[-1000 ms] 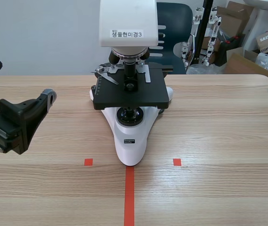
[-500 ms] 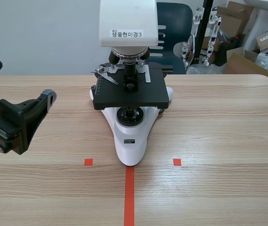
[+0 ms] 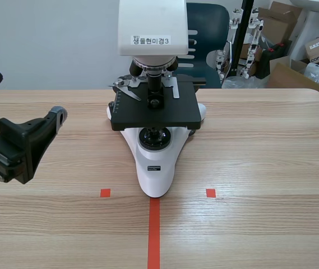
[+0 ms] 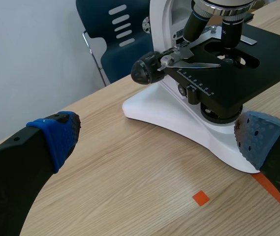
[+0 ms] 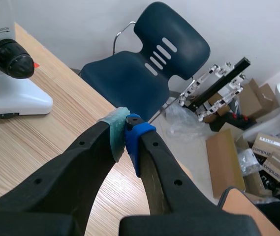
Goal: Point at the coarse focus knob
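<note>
Pointing at the coarse focus knob (image 4: pixel 147 70) calls for a fingertip brought close to the large black ribbed knob low on the side of the microscope (image 3: pixel 156 165), just behind the black stage (image 4: pixel 258 59). The left gripper (image 4: pixel 154 137) hangs over the table (image 3: pixel 260 162) beside the microscope, fingers spread wide with nothing between them, and the knob lies ahead of it, well apart. The right gripper (image 5: pixel 128 132) has its pads pressed together on nothing, with the matching knob on the far side also well apart. Either arm looks able to serve. Pressed-together fingers give a single clear tip, so bring them together before approaching. Approach from the side at knob level and stop just short of contact. Keep clear of the metal slide clip and the smaller knob under the stage, since aiming near them would make the indication ambiguous.
</note>
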Robot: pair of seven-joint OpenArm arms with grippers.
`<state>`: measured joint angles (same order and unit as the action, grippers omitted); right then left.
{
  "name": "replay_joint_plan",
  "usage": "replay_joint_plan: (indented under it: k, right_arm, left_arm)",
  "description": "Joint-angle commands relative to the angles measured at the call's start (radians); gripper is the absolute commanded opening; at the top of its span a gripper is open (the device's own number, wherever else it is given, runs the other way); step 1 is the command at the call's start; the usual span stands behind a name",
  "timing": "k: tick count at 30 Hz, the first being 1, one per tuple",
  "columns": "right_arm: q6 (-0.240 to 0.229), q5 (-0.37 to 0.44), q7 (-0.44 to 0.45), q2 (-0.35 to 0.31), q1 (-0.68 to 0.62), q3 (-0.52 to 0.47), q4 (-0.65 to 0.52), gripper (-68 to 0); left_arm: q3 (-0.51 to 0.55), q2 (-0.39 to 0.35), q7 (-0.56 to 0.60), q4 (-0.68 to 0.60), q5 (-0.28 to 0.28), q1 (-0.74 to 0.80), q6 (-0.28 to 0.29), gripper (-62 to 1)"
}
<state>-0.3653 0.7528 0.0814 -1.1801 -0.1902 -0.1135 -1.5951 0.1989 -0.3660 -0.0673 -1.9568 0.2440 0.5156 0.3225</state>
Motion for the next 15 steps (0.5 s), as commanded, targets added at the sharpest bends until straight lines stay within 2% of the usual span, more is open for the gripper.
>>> replay_joint_plan:
  k: [1,7,15]
  right_arm:
    - [-0.009,0.021,-0.024,-0.006,0.050,-0.008,-0.013,-65.6]
    - [-0.025,0.011,-0.122,0.010,0.189,0.074,-0.013,-65.6]
    - [-0.026,-0.173,-0.242,0.162,0.436,0.255,0.013,-65.6]
  left_arm:
    - [0.005,0.000,0.014,-0.003,0.006,-0.001,-0.005,1.4]
    - [0.005,0.000,0.014,-0.003,0.006,-0.001,-0.005,1.4]
    - [0.005,0.000,0.014,-0.003,0.006,-0.001,-0.005,1.4]
